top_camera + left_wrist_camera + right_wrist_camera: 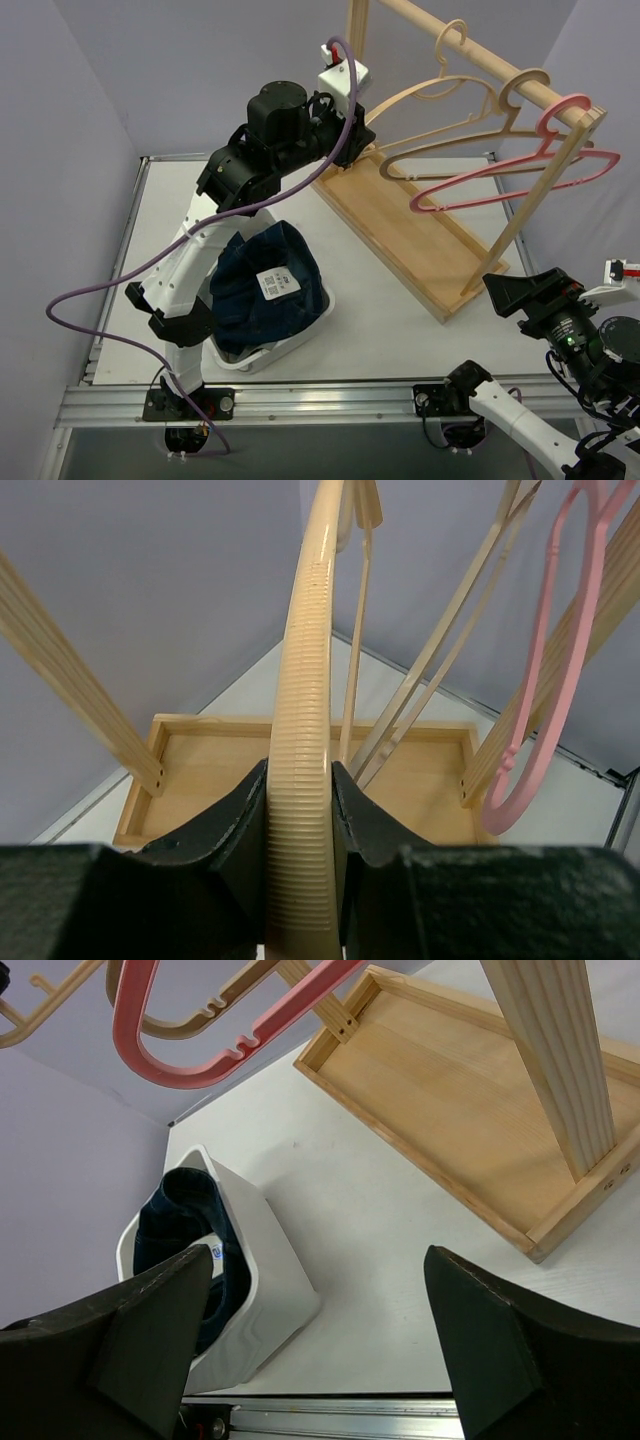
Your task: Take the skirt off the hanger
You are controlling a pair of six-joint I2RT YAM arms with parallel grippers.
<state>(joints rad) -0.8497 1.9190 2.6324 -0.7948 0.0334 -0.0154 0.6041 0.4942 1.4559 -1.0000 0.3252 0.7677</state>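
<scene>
Hanging near the left gripper's (300, 820) beige hanger (305, 660) is a pink hanger (548, 600).

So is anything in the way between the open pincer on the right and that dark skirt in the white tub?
Nothing visible. Only bare table lies between the right pincer and the tub holding the skirt; the wooden rack stands farther back.

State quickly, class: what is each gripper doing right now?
Left gripper: closed on the ribbed beige hanger.
Right gripper: open, holding nothing.
</scene>
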